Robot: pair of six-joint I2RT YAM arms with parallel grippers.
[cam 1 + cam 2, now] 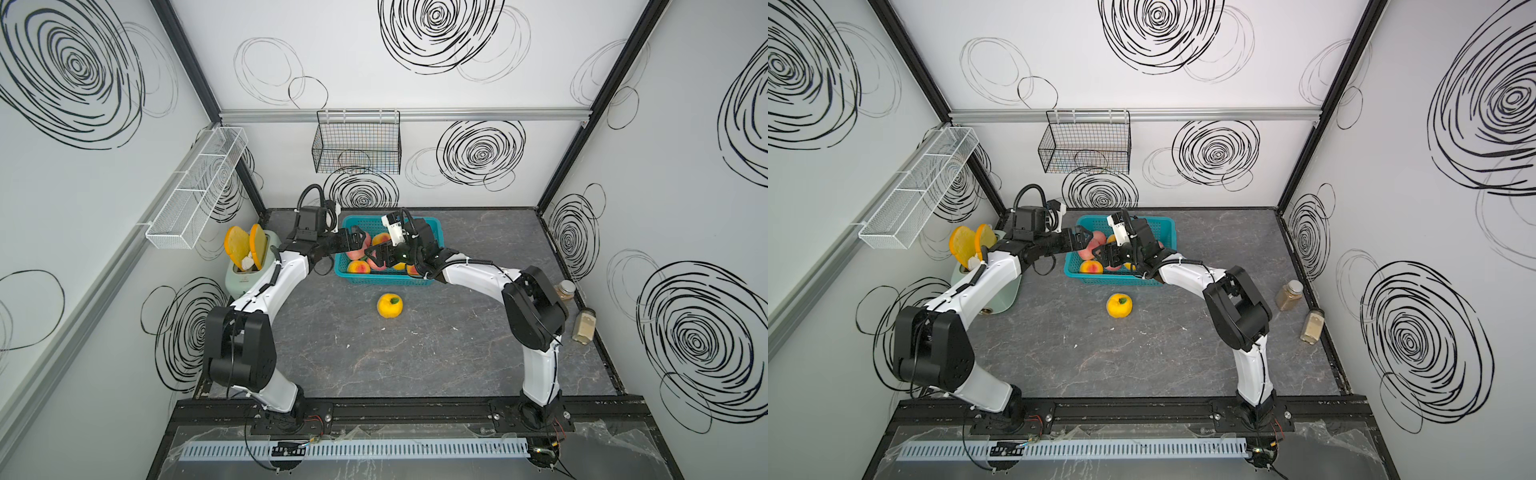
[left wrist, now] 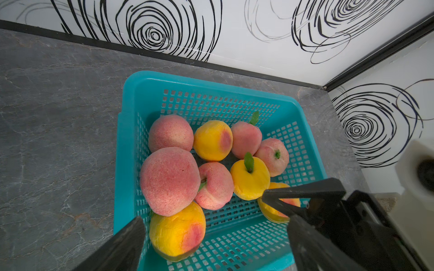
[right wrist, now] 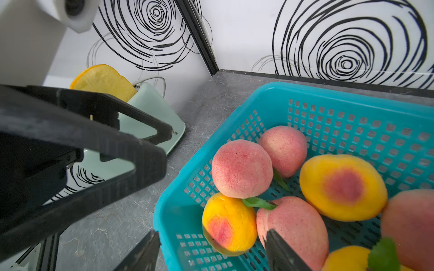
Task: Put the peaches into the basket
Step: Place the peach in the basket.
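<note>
The left end effector (image 1: 354, 241) hangs with its jaws spread wide and nothing between them. Directly below it the peaches (image 2: 169, 180) lie heaped in the turquoise basket (image 2: 131, 93). Just beside it, almost tip to tip, the right end effector (image 1: 379, 254) also has its jaws parted and clamps nothing. The yellow-orange peach (image 3: 229, 225) under its gap rests on the basket floor and is not held.

Back from both end effectors, toward the arm bases, one loose peach (image 1: 390, 305) sits on the table (image 1: 415, 357), outside the basket and apart from its near wall. By my reading it is the only one not yet in, so fetching it is the step in hand.

To do that well, send one arm only and rise clear of the rim before swinging back. Descend from above with the jaws astride the fruit's widest part, clear of the leaf. Close gently, because the round body may roll. Release it low over bare basket floor.
</note>
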